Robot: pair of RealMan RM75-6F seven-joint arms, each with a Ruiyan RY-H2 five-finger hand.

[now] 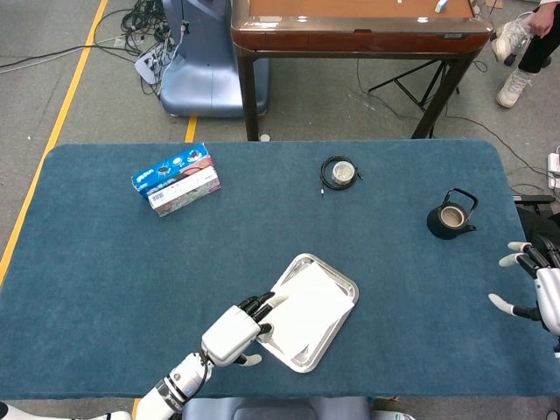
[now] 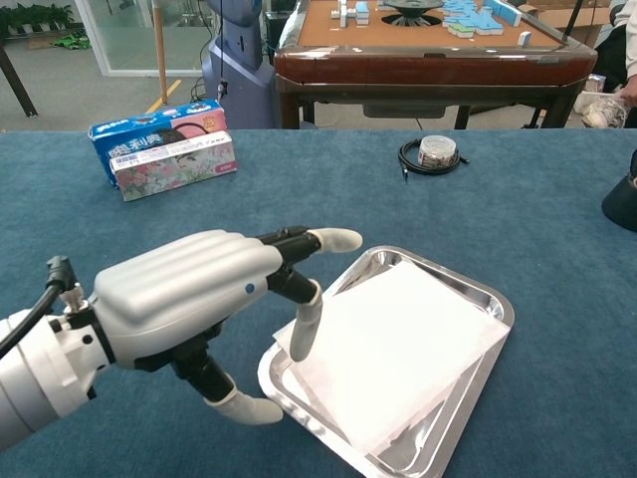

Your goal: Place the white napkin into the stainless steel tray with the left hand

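**Napkin flat in the tray, left hand just beside its near-left edge**

The white napkin (image 2: 398, 347) lay flat inside the stainless steel tray (image 2: 495, 299), covering most of its floor. In the chest view one corner of the napkin at the left seemed to reach over the tray's rim, toward the left hand (image 2: 184, 304). The tray sat near the front edge of the table (image 1: 105, 289), a little right of the middle, with its long axis running diagonally from near-left to far-right.

The left hand was just beside the tray's near-left edge. Its fingers (image 2: 304, 319) were apart and held nothing; one fingertip hung over the napkin's left edge, and whether it touched the paper I cannot tell. So the napkin lay to the right of this hand, very close.

The right hand (image 1: 534, 293) was at the right edge of the table, well apart from the tray, with spread, empty fingers. The placing looked done; in my judgement the left hand only needed to pull away without dragging the napkin.
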